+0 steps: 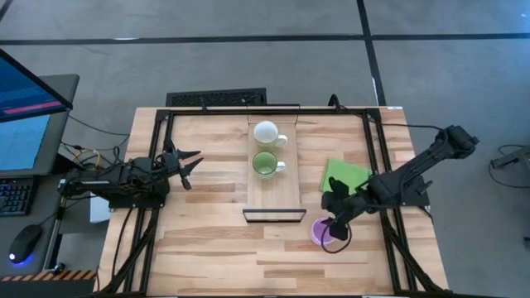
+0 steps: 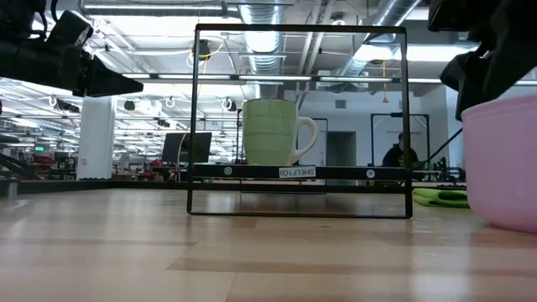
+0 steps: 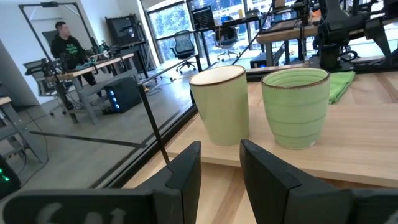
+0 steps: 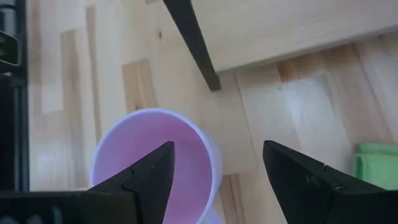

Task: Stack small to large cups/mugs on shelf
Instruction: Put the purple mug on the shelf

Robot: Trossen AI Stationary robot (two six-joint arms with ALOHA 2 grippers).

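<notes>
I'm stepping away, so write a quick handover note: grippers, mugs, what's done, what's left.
Right gripper: open, just above the purple mug, which stands on the table near the shelf's lipped end.
Left gripper: off to the left, holding nothing, fingers slightly apart.
White mug and green mug: upright on the shelf.
Done: two mugs placed.
Left: grip the purple mug and put it on the shelf.

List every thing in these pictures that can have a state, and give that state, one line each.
White mug: upright on the shelf.
Green mug: upright on the shelf, beside the white mug.
Purple mug: upright on the table, off the shelf.
Right gripper: jaws open, above the purple mug.
Left gripper: empty, away from the mugs.
</notes>
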